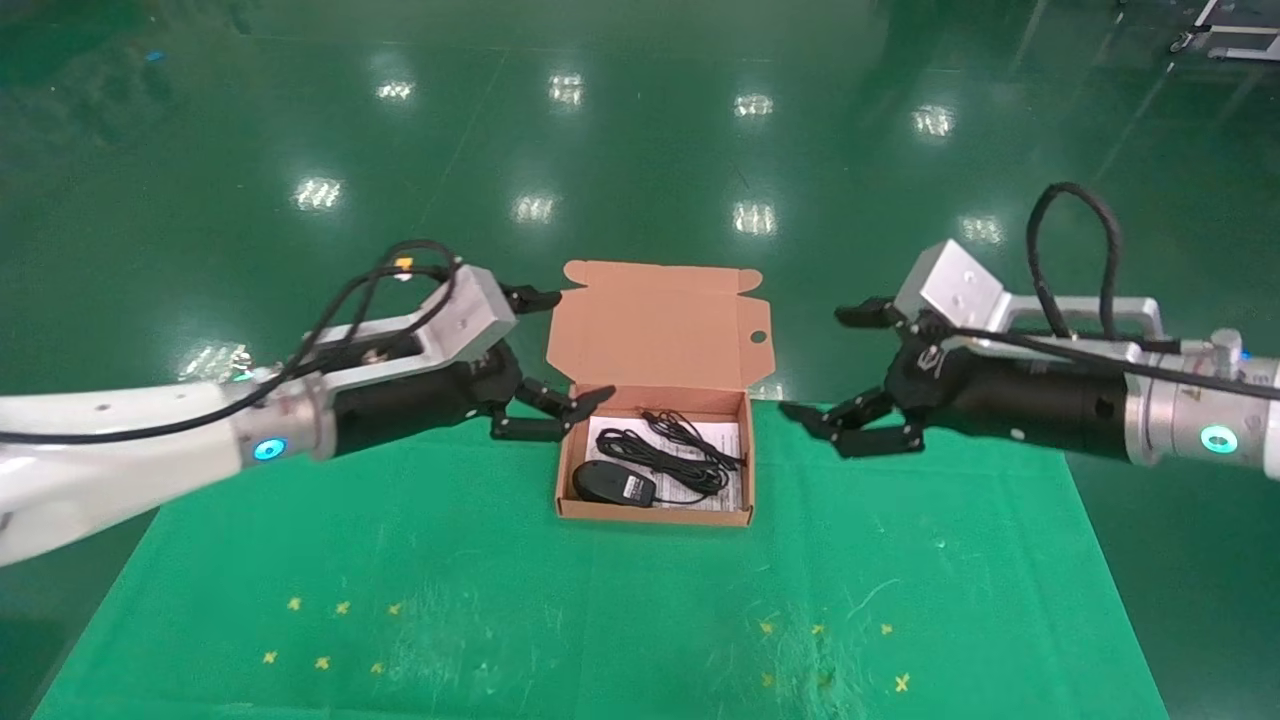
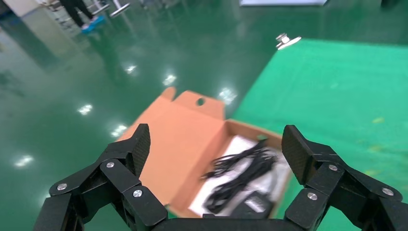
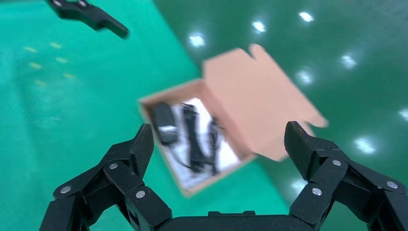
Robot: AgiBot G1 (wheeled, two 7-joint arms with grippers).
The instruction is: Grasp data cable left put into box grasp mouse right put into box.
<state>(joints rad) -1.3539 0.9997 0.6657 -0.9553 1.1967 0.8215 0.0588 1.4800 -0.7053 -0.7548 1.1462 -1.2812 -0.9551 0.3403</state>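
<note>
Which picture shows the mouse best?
The head view: the mouse lies sharp in the box, label showing, with nothing in front. The right wrist view shows it blurred; the left wrist view catches only part of it.

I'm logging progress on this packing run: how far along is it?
Both placements look done: the mouse and the data cable lie inside the box, on its white sheet. Nothing is in hand: the left gripper hangs at the box's left side and the right gripper off to its right, each with jaws open and empty. The lid stands open; nothing of the task appears left.
</note>
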